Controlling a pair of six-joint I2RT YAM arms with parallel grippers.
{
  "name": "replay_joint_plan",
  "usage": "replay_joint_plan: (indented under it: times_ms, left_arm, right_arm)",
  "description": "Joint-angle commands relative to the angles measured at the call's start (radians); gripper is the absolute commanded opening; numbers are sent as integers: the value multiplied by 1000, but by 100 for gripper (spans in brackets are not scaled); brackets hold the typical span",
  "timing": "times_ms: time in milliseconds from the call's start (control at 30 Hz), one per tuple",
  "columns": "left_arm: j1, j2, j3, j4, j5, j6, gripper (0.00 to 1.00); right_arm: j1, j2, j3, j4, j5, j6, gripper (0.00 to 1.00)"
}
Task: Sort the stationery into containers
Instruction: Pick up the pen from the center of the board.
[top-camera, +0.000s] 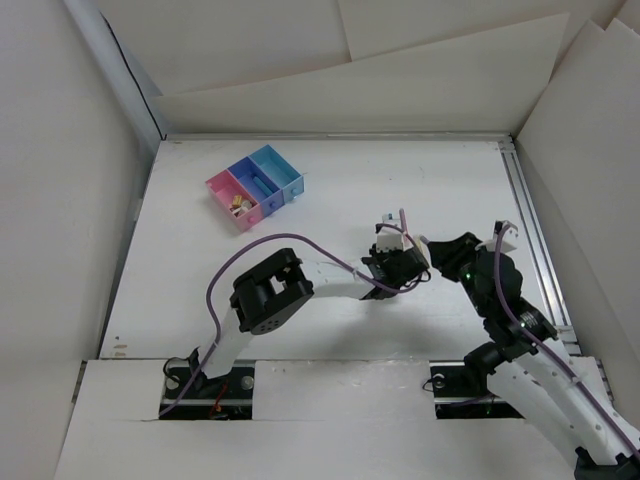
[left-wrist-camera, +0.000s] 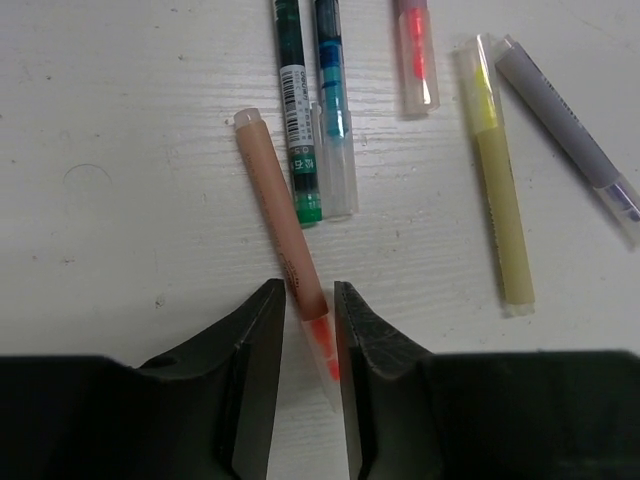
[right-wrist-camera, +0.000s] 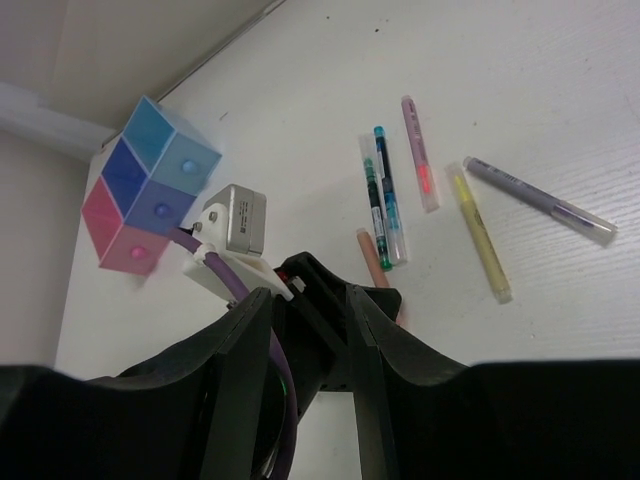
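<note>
- Pens, six, all lying flat on the table near its middle, well apart from the bins:
  - peach pen (left-wrist-camera: 280, 225), one, with an orange tip
  - green pen (left-wrist-camera: 297, 120), one, touching the teal pen
  - teal pen (left-wrist-camera: 333, 100), one, with a clear cap
  - pink pen (left-wrist-camera: 415, 55), one, with a clear cap
  - yellow pen (left-wrist-camera: 497, 190), one
  - grey-purple pen (left-wrist-camera: 565, 120), one, out at the edge of the group
- Containers, three, joined in a row at the far left of the table: pink bin (top-camera: 222, 190) with a few small pale bits inside, dark blue bin (top-camera: 243, 176), light blue bin (top-camera: 275, 165).
- Left gripper (left-wrist-camera: 308, 290), one: jaws parted and down at the table, straddling the orange tip of the peach pen. Bare table shows between one finger and the pen, so it is not clamped.
- Right gripper (right-wrist-camera: 308, 295), one: jaws apart, holding nothing, raised just beside the left gripper.
- Purple cables, two, one looping along each arm.
- Table (top-camera: 330, 180), one: white, faintly grained.
- Metal rail (top-camera: 540, 240), one, along the right edge.
- Surround: plain white panels (top-camera: 60, 180) on three sides.
</note>
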Motion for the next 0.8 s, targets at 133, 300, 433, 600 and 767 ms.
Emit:
replay_joint_plan:
  times_ms: [133,300,433,600,767]
  left_arm:
    - [-1,-41,-74,-69,-46,-35,16]
    - [-1,-50,-85,-122,-74,-35,7]
    - [-1,-59,-96,-162,-103,-35,9]
    - [-1,-49,-93,-173,-137,-15,22]
    - [-1,-26,-62,-199,-146,-15,26]
  right_arm:
    - [10,-26,7,-1,-7,2,42]
    - [10,-4,27,9,-7,-7,42]
    - [10,5,27,18,-7,-7,42]
    - [10,25,27,41,-16,-7,42]
    - [10,35,15,50,-16,-7,42]
